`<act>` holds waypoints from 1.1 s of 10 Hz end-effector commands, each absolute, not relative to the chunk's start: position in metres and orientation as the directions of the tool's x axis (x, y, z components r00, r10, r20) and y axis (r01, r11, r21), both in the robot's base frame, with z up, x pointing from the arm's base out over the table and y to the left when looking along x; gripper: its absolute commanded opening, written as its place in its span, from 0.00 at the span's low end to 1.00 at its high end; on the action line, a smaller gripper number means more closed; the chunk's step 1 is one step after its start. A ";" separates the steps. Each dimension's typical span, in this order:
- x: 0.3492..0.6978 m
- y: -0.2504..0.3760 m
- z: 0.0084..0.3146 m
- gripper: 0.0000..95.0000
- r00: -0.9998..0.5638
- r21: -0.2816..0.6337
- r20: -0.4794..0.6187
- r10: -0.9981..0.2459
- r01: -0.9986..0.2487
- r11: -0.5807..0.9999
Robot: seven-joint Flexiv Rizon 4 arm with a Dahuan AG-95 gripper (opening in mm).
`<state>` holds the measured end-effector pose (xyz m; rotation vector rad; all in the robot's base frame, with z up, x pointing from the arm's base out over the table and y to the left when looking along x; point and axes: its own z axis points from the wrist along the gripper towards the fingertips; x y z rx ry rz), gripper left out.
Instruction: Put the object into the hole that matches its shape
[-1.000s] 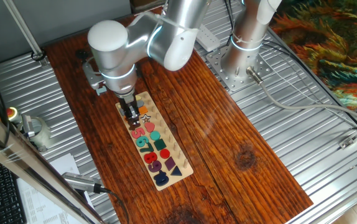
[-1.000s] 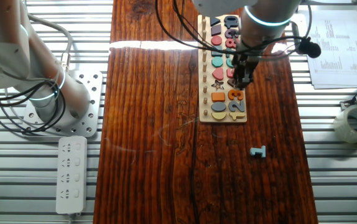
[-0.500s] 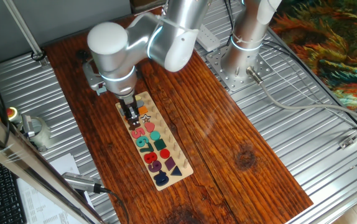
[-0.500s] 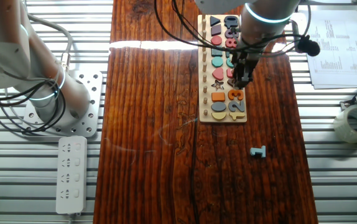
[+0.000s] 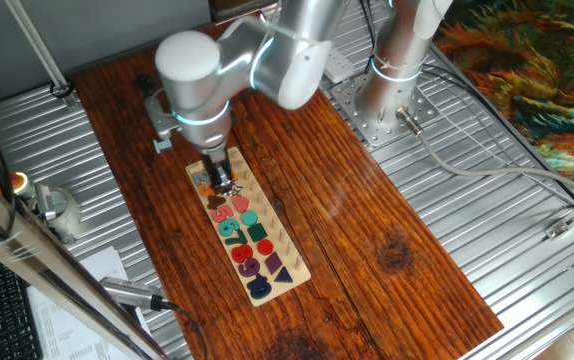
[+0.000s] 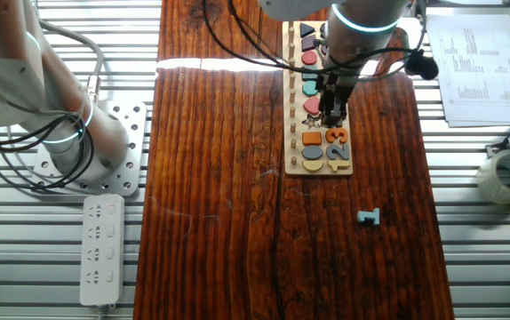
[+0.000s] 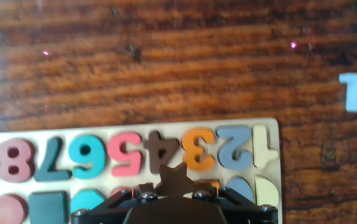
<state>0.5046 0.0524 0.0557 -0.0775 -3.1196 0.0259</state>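
Brown in the shadow of the fingers, the star piece [image 7: 173,175] has been carried sideways off the number row.

In the hand view its points poke out just ahead of the gripper [image 7: 173,186], which appears clamped on it, so the piece is still held above the pale wooden board [image 7: 272,163] rather than seated. Half a second ago the gripper [image 6: 330,114] hung over the coloured digits; now it sits nearer the shape row, close beside the star-shaped hole [image 6: 309,120]. By my reading, alignment and lowering remain. A blue piece [image 6: 369,217] lies well off the board, ahead and to the right of the tool in the hand view.
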 end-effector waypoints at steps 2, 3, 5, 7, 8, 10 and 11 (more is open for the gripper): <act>0.493 0.049 0.045 0.00 -0.998 0.003 0.011 0.056 0.056 0.998; 0.492 0.050 0.044 0.00 -0.998 0.002 0.012 0.055 0.056 0.998; 0.485 0.054 0.039 0.00 -0.998 0.000 0.014 0.060 0.060 0.998; 0.483 0.054 0.038 0.00 -0.998 -0.004 0.017 0.064 0.064 0.998; 0.482 0.054 0.038 0.00 -0.998 -0.005 0.017 0.064 0.064 0.998; 0.479 0.053 0.033 0.00 -0.998 0.000 0.015 0.065 0.065 0.998; 0.478 0.054 0.032 0.00 -0.998 -0.001 0.016 0.067 0.067 0.998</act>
